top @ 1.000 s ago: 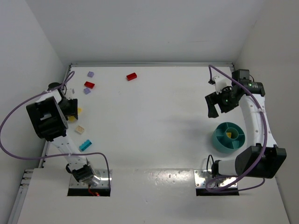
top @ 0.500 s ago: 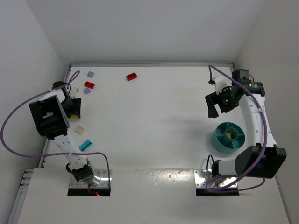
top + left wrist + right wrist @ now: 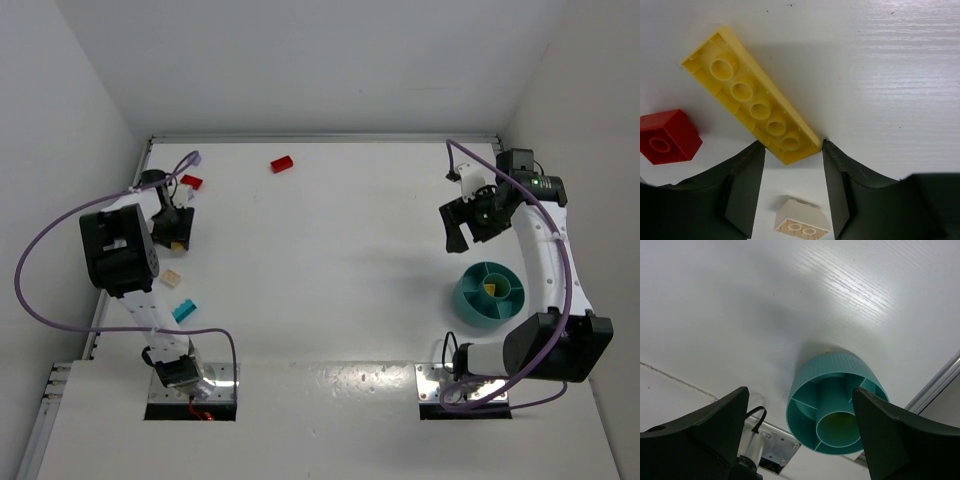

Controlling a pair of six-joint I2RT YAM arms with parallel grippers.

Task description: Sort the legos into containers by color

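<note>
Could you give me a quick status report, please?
Left gripper part open around yellow brick. Right gripper open, off the teal dish. Red brick and beige brick loose beside left gripper.

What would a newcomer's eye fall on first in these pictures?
The long yellow brick, its end sitting between the left gripper's fingers, fills the left wrist view beside a red brick. Across the table, the teal dish sits near the right arm's base, seen between the open right gripper's fingers.
</note>
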